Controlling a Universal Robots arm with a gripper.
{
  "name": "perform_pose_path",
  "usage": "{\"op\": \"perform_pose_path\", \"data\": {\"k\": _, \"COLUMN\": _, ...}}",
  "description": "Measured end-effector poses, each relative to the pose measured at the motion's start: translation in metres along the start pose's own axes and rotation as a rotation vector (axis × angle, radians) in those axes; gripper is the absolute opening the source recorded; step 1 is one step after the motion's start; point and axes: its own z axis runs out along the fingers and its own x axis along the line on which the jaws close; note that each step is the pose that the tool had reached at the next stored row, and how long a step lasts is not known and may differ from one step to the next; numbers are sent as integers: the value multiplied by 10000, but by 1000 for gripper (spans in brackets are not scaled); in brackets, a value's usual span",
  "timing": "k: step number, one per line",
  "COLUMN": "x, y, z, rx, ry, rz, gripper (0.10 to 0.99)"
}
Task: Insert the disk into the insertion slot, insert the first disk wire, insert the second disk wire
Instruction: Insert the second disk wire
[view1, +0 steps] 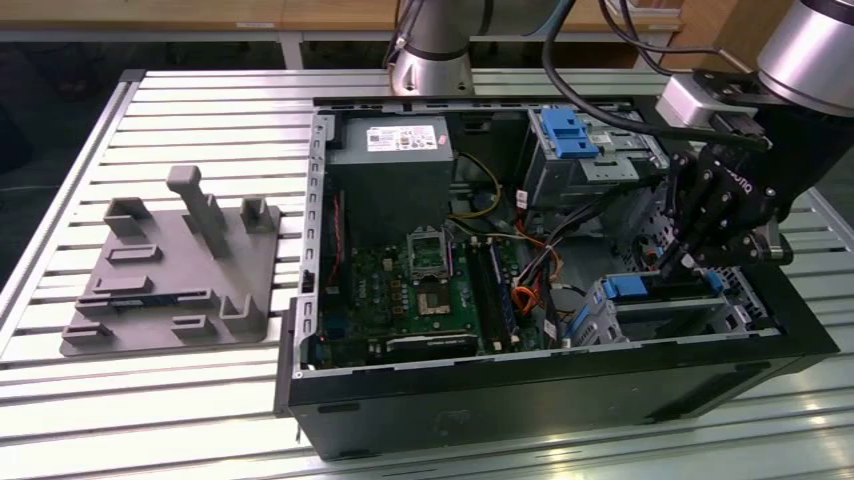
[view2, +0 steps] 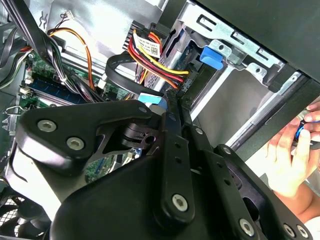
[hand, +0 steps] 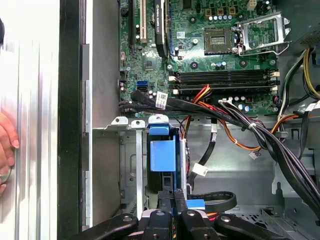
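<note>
The disk sits inside the insertion slot (view1: 701, 318), a silver cage at the case's front corner on the exterior view's right. Its blue carrier handle (view1: 625, 290) (hand: 162, 152) (view2: 212, 56) faces the motherboard. My gripper (view1: 675, 268) (hand: 172, 194) (view2: 175, 95) hangs just behind the handle, its fingers pressed together. The second disk wire's blue plug (view2: 151, 98) (hand: 196, 203) sticks out sideways from the fingertips, and its dark cable (hand: 220, 199) loops away. The first disk wire (view1: 523, 298), a yellow, red and black bundle, is already plugged in at the disk.
The first disk wire's yellow, red and black bundle (view2: 150, 60) ends in a dark plug near the cage. Black cable bundles (hand: 280, 145) cross the case floor. A taller bay with a blue latch (view1: 571, 135) stands at the back. A person's hand (view2: 295, 150) (hand: 6, 145) rests outside the case wall.
</note>
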Motion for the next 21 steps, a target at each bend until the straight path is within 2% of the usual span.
{"op": "perform_pose_path", "data": {"k": 9, "x": 11, "y": -1, "z": 7, "rx": -1, "ry": 5, "rz": -56, "gripper": 149}}
{"op": "perform_pose_path", "data": {"k": 21, "x": 26, "y": -5, "z": 56, "rx": 16, "ry": 23, "rz": -218, "gripper": 149}}
